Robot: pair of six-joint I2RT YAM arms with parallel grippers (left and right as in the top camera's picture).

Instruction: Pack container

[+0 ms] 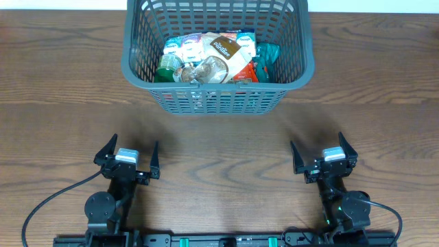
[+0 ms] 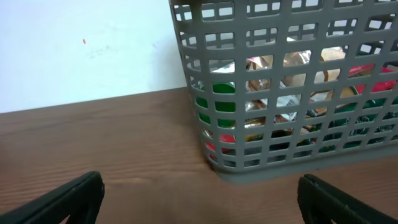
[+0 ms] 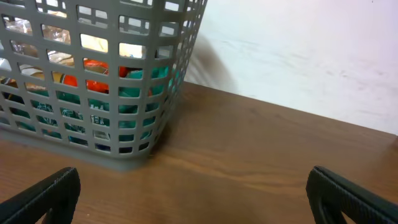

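Note:
The container point(image 1: 137, 68), a large dark grey lattice basket, stands at the far middle of the table with several snack packs point(image 1: 218, 57) lying inside. Its slatted wall also shows in the left wrist view point(image 2: 273, 87) and in the right wrist view point(image 3: 93, 81). My left gripper point(image 1: 127, 155) is open and empty near the front edge, well short of the basket; its fingers frame bare wood in the left wrist view point(image 2: 199, 199). My right gripper point(image 1: 324, 155) is likewise open and empty, with only wood between its fingers in the right wrist view point(image 3: 193, 196).
The wooden table point(image 1: 219, 144) stretches between the basket and both grippers. A pale wall point(image 2: 81, 50) rises behind the table's far edge. Black cables point(image 1: 48, 202) run from the arm bases at the front.

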